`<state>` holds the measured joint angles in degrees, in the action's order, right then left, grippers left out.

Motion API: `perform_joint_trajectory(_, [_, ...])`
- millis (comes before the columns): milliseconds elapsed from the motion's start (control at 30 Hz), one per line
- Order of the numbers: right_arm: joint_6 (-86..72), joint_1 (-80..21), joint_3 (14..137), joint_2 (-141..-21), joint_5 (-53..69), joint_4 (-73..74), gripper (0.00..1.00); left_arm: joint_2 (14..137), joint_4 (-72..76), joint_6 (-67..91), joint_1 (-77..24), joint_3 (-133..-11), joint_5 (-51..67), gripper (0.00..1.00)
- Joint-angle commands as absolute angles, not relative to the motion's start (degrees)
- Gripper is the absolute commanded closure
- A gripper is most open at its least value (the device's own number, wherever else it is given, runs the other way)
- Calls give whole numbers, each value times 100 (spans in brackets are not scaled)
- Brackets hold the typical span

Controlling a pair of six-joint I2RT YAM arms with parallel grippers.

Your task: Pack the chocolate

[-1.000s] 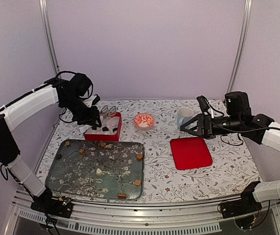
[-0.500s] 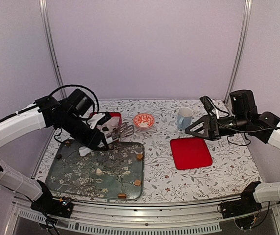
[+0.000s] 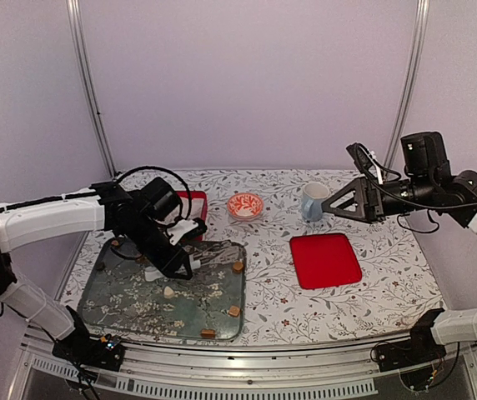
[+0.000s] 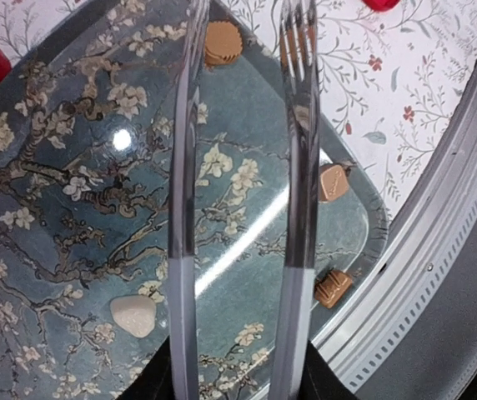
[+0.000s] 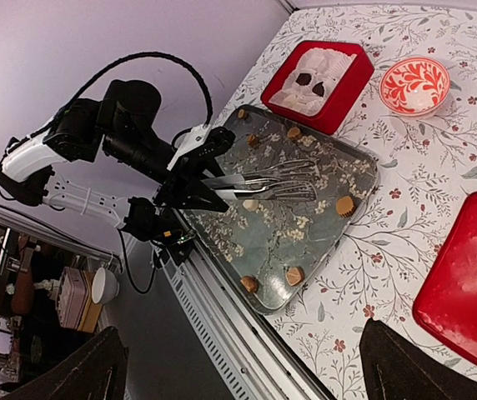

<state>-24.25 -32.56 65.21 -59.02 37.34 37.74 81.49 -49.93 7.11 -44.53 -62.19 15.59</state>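
Left gripper [image 3: 184,272]: hovers over the middle of the tray; the metal forks it holds are parted with nothing between them.
Right gripper [image 3: 330,206]: raised above the far-right part of the table, fingers spread wide, empty.
Chocolate [image 3: 238,267]: caramel, white and dark pieces are scattered on the tray, mostly near its edges; two dark pieces [image 5: 303,78] lie in the red box.
Tray [image 3: 122,304]: floral pattern, near-left part of the table.
Red box [image 5: 348,79]: white-lined, far-left, just beyond the tray.
Red lid [image 3: 325,260]: lies flat, right of the tray.
Small bowl [image 3: 245,205], mug [image 3: 313,200]: middle of the far edge.
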Motion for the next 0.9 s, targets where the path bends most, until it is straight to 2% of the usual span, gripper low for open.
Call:
perform_joint_trajectory(0, [-2274,-3234,6680,-6027,3573,4017,1,8488,-4715,25,-4584,-6310,1477,65])
perform_joint_trajectory(167, [-2098,-3235,6804,-6076,3586,4088,1,8682,-4621,-123,-4662,-6211,1522,64])
perform_joint_trajectory(600, [-2253,-3235,6488,-6169,3943,3559,1,9037,-4324,-212,-4780,-5942,663,63])
perform_joint_trajectory(867, [-2221,-3226,6545,-6270,3903,3497,1,9559,-4319,-583,-4803,-6394,508,61])
